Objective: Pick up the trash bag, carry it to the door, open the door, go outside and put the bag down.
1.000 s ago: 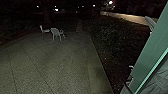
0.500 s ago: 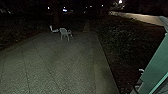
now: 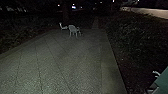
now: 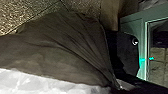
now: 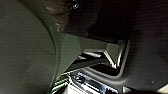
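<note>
In the left wrist view the trash bag [image 4: 62, 47] shows large, dark brown-grey with long folds, and beside it lies pale crumpled plastic [image 4: 37, 82]. The folds draw together at my left gripper [image 4: 119, 87], which is shut on the bag's gathered end. A green door [image 4: 132, 25] or its frame, with glass, is beyond the bag in that view. The head view has a bit of a green panel [image 3: 162, 83] at its lower right corner.
Paving [image 3: 67, 62] stretches ahead outdoors in the dark, bordered on the right by dark plants [image 3: 135, 40]. Two white chairs, the nearer one [image 3: 73, 30] and another [image 3: 63, 26], stand near its far end. A pale strip [image 3: 147, 11] runs behind the plants.
The head camera has turned left and moved a little, so the whole scene has shifted right and much of the green panel has gone past the right edge.
</note>
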Controlling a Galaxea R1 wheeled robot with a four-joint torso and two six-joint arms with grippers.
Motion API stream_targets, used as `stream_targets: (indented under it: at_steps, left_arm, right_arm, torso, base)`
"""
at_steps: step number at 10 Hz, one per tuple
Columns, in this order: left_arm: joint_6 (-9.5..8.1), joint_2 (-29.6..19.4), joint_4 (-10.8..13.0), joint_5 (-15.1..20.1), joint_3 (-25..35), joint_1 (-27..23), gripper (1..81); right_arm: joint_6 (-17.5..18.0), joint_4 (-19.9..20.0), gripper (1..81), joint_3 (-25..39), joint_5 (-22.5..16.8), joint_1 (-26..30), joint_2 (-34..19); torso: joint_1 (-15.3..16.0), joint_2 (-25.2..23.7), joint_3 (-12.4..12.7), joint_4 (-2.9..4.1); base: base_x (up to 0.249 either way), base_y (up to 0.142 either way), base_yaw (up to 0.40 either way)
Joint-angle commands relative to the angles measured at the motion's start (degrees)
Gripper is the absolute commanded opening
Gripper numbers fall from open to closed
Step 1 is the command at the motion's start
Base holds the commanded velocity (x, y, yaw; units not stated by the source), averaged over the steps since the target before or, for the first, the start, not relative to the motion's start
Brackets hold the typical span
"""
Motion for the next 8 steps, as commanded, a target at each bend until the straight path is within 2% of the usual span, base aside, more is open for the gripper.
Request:
stream_targets:
  at_steps: [1, 2, 3, 5, 8]
  left_arm:
    - [0.09, -3.77, -4.29, 7.99, -0.16, -9.31, 1.0]
    - [0.09, -4.47, -5.52, 9.84, -0.16, -11.86, 1.0]
    - [0.09, -4.74, -6.22, 10.63, -0.69, -13.98, 1.0]
    - [-0.09, -5.26, -7.98, 14.41, -2.79, -17.76, 1.0]
    - [-0.09, -5.53, -11.14, 18.53, -8.41, -22.68, 1.0]
  right_arm:
    - [-0.05, -0.94, 81.1, 0.92, -3.63, 1.08, 0.64]
    - [-0.05, -1.11, 81.1, 0.84, -3.63, 1.08, 0.99]
    - [-0.14, -1.11, 81.1, 0.66, -3.63, 1.0, 1.25]
    - [-0.14, -1.29, 81.1, -0.04, -3.72, 0.83, 1.96]
    - [-0.14, -1.38, 81.1, -1.01, -3.72, 0.74, 2.75]
  torso:
    - [0.0, -0.02, -5.02, 1.42]
    - [0.02, 0.0, -6.63, 0.37]
    - [0.05, 0.02, -3.41, 0.79]
    - [0.07, 0.04, -4.89, 1.01]
    - [0.09, 0.06, -4.98, 1.01]
  base:
    - [0.0, 0.0, 0.0]
    - [0.0, 0.0, 0.0]
    - [0.0, 0.0, 0.0]
    - [0.0, 0.0, 0.0]
    - [0.0, 0.0, 0.0]
